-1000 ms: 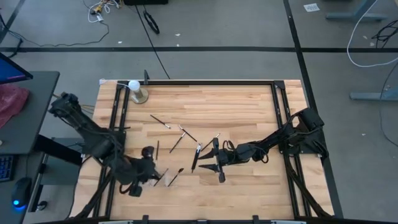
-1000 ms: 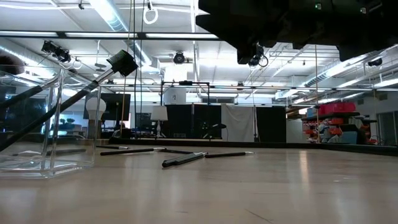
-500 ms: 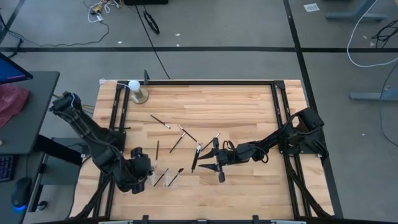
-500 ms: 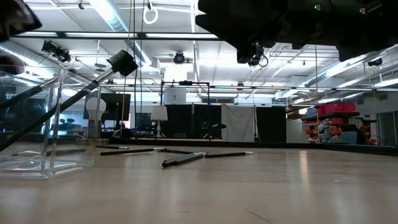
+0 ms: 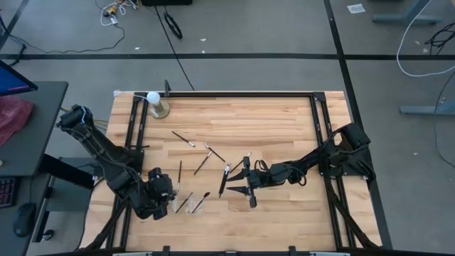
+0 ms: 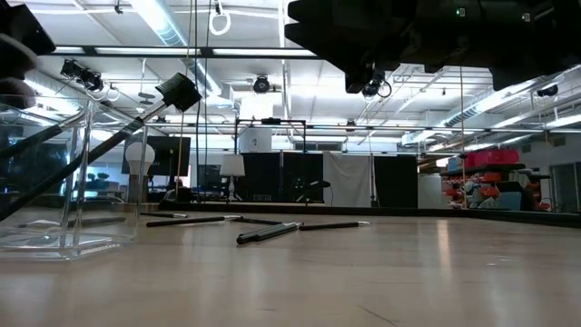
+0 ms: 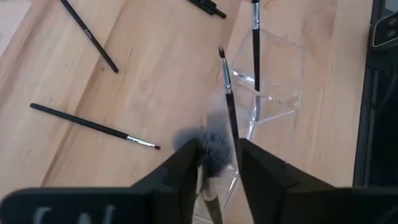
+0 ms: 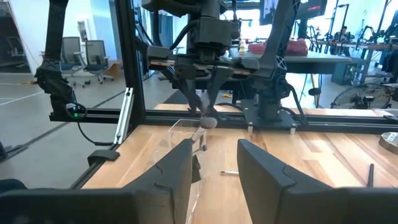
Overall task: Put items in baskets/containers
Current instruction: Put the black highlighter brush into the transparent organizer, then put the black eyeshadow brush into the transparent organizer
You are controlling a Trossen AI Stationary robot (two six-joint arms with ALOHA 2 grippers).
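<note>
Pale wooden tabletop [image 5: 277, 128] carries the whole job, with a white ball on a stand [image 5: 153, 99] in its far left corner, out of the way. At the near left, the left gripper [image 5: 162, 193] hangs over the clear organizer [image 7: 280, 68], and this is where the change is: a second ago its jaws were pressed together, and now they stand apart. In the left wrist view, the grey bristle head of a fluffy brush [image 7: 211, 146] sits in the gap between the fingers [image 7: 186, 168], and neither appears to pinch it; from the right wrist view the same brush head [image 8: 208, 122] shows just below the splayed jaws. I judge that this brush has just been let go into the organizer, joining two thin brushes [image 7: 227, 93] that already lean in the compartments, so one more item counts as delivered. Whether it has settled fully into its compartment I cannot tell. Further right, mid-table, several loose brushes [image 5: 202, 163] lie scattered, well apart from the organizer, so much of the task remains. Rightmost, the right gripper [image 5: 245, 186] waits raised beside that scatter, its fingers parted with nothing between them.
</note>
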